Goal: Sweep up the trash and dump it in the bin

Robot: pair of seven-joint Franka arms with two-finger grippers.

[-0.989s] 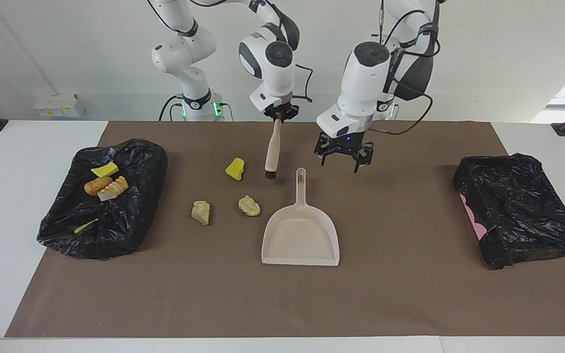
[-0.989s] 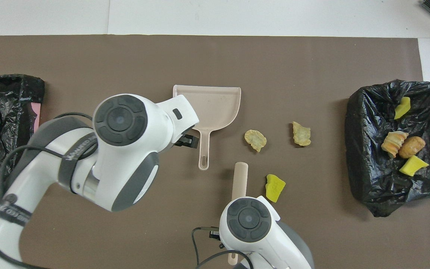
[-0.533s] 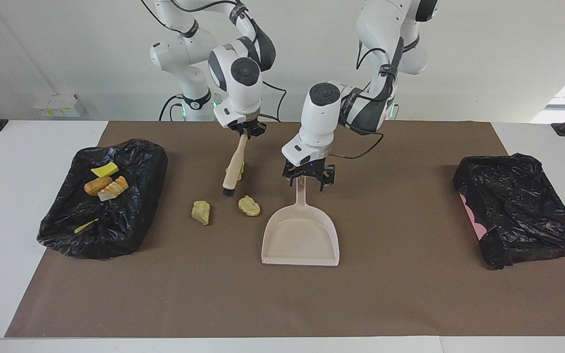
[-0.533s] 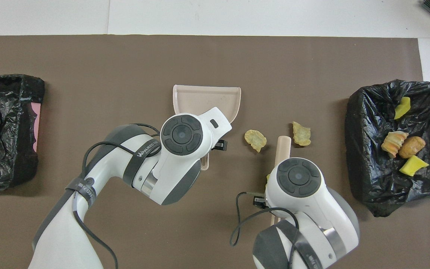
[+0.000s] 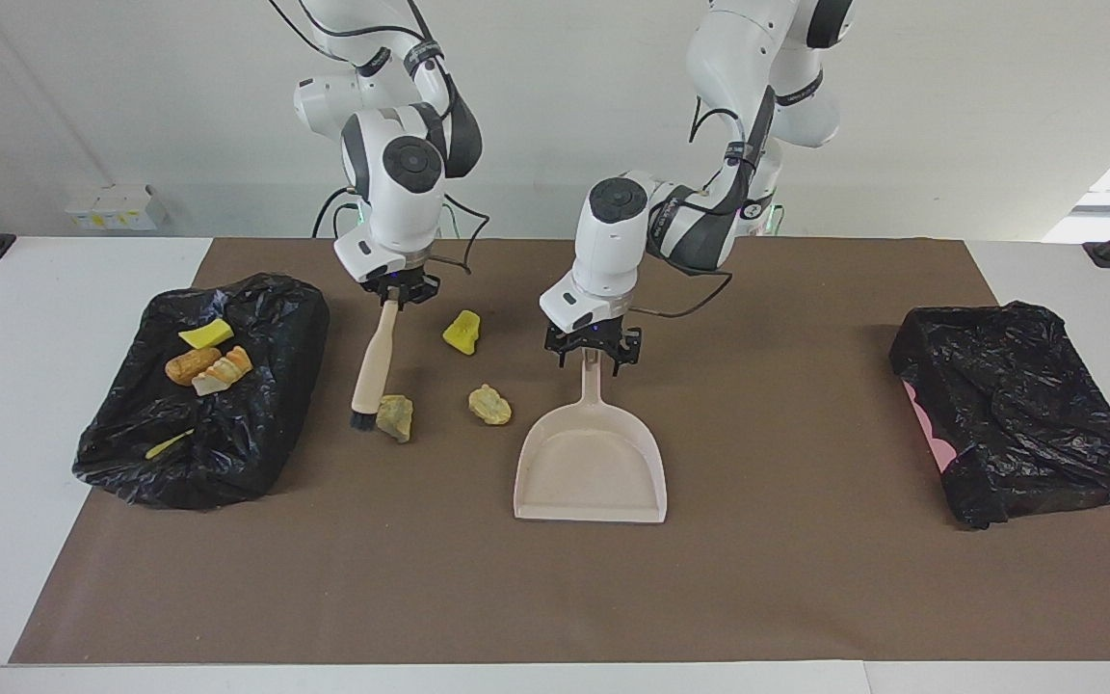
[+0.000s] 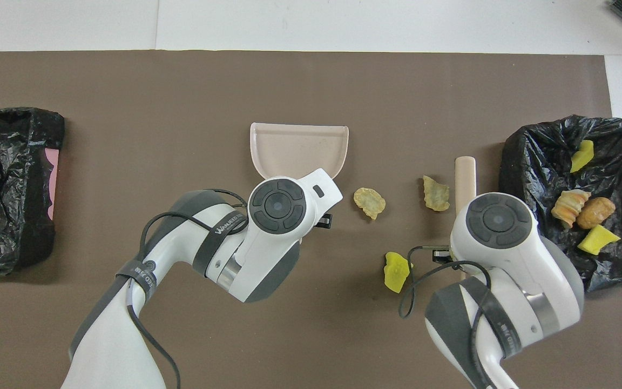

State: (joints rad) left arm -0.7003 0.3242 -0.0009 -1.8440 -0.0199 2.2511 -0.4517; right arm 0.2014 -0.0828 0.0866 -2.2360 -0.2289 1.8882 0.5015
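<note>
While the right gripper (image 5: 399,292) holds the brush (image 5: 371,366) in closed jaws, the left gripper (image 5: 593,353) is over the dustpan (image 5: 591,461) handle; its jaws do not grip it yet. Three trash lumps (image 5: 395,416) lie on the mat at the dustpan's nine to eleven o'clock in the facing view, others in the bin (image 5: 256,424). They look light and may roll, so we push them, not pinch.

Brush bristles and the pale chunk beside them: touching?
Not touching. The facing view shows the brush with its dark bristle tip just beside the pale chunk, and the overhead view shows mat between them.
</note>
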